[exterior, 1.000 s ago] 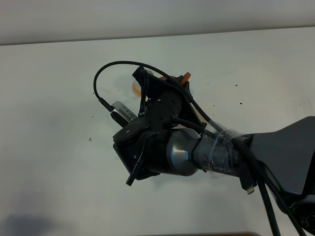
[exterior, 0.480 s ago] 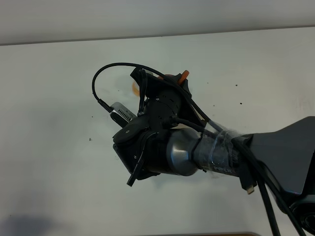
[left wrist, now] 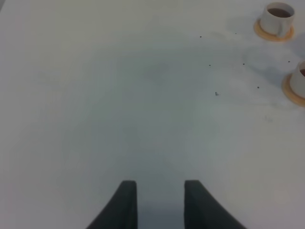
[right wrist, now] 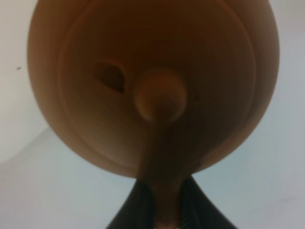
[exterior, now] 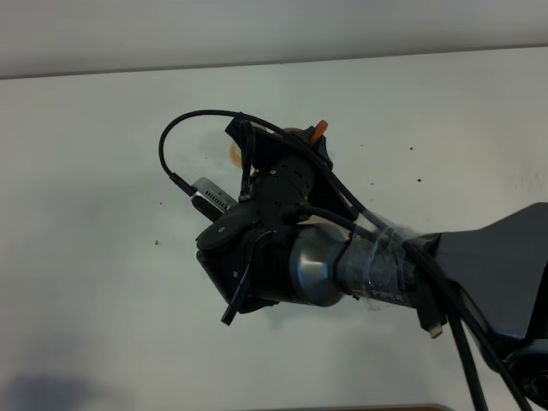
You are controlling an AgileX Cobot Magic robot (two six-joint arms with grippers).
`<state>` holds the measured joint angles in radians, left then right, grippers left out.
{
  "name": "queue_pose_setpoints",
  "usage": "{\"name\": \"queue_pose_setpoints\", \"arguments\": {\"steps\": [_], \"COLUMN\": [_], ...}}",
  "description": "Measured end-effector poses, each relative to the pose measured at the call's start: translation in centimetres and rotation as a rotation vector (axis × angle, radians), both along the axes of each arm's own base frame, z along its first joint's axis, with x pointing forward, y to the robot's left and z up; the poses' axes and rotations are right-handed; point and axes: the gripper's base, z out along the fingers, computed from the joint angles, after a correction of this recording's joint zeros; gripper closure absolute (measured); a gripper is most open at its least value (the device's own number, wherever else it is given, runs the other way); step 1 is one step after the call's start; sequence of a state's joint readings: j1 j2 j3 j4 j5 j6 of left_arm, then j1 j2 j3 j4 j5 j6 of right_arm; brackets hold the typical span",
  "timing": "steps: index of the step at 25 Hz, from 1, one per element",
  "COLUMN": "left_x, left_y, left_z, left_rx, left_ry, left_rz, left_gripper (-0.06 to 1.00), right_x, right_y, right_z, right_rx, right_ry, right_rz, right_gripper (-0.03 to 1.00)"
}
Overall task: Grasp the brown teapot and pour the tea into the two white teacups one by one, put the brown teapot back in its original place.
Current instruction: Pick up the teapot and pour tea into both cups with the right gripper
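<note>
White bench (left wrist: 119,95) with tiny dark specks | right hand (right wrist: 164,210) pinching brown teapot (right wrist: 152,81) by its handle | left hand (left wrist: 156,200) spread, holding nothing | one teacup (left wrist: 278,18) dark with tea | step: looks like pouring | next, likely: tip spout slowly over other teacup (left wrist: 299,80)

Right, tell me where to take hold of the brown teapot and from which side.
Take the stubby straight handle, end-on from its own side: it juts out narrow enough for the jaws, while the brown teapot is round and too wide. The right gripper is shut on the handle that way.
</note>
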<state>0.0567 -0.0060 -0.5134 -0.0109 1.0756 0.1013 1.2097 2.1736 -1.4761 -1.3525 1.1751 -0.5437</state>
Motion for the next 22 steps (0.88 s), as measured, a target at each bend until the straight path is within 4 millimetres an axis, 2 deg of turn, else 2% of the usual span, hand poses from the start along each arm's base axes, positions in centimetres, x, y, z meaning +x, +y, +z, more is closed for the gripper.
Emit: {"name": "queue_pose_setpoints", "arguments": {"steps": [22], "left_x": [0.00], "left_y": [0.00], "left_z": [0.00], "left_rx": [0.000], "left_ry": [0.000], "left_rz": [0.000], "left_gripper": [0.70], "right_x": [0.00], "right_y": [0.03], "right_z": [0.00], "right_rx": [-0.009], "right_ry": [0.002], "right_rz": [0.008], "right_gripper": [0.88]}}
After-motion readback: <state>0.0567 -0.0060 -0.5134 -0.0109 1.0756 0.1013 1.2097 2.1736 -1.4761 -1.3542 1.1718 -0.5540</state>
